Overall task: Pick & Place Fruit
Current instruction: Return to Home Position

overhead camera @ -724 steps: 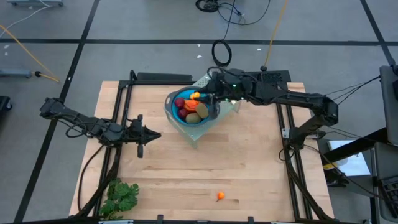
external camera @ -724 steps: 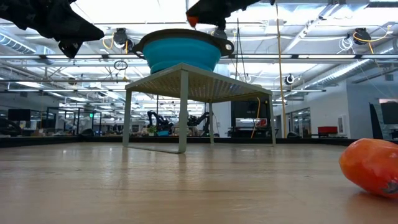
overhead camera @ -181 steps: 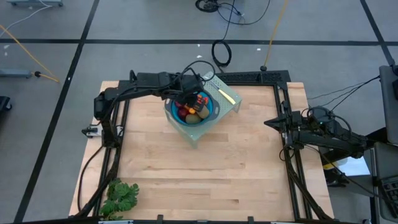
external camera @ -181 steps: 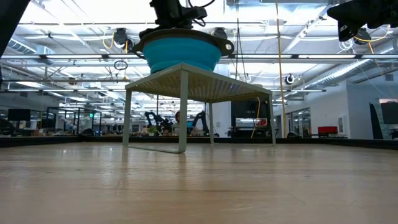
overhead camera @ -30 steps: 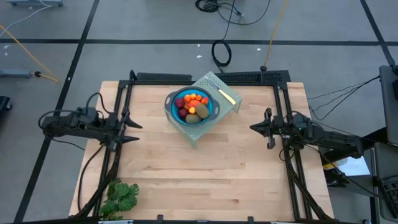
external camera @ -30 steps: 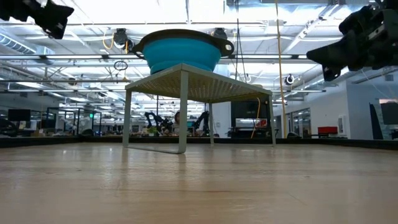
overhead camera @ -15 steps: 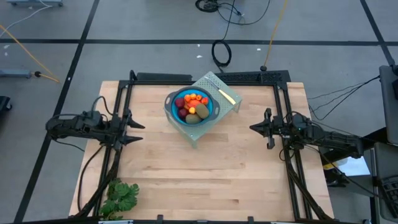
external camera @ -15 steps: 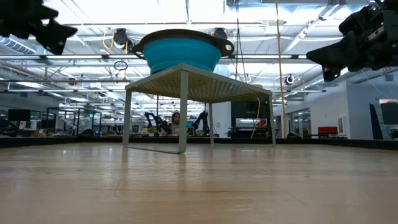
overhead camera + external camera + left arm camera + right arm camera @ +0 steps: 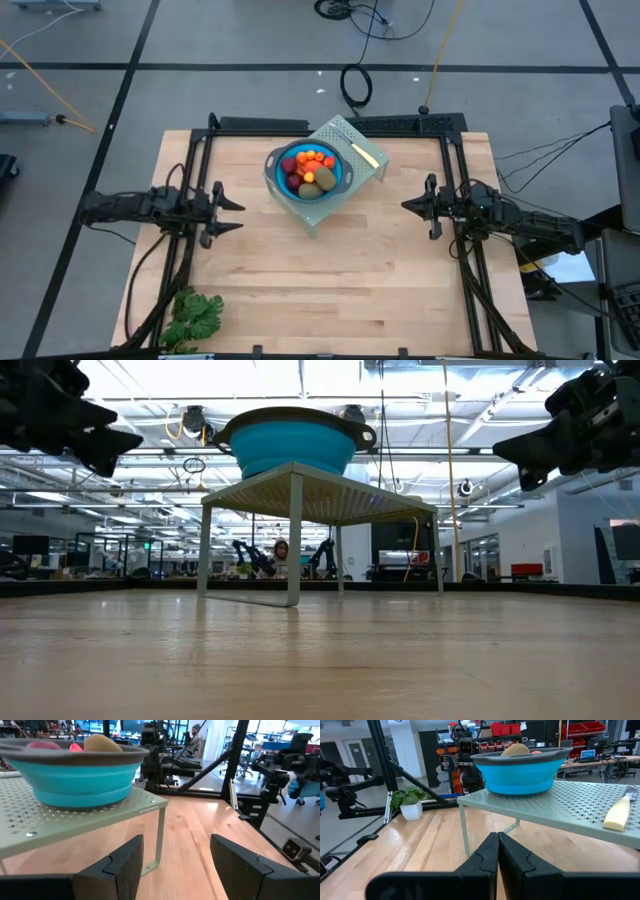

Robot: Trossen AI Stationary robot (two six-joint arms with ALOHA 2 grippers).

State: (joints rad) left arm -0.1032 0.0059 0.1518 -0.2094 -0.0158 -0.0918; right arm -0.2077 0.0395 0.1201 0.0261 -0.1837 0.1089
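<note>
left pincer (image 9: 237, 214) agape, seemingly empty

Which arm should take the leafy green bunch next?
Left, probably. The left gripper is open on the leafy bunch's side of the table; the right gripper sits shut across it.

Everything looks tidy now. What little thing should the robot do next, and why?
Probably close the left gripper and draw that arm back to rest. The fruit in view lies in the blue colander on the shelf, the left gripper is open and empty, and the right gripper is shut at the right side.
</note>
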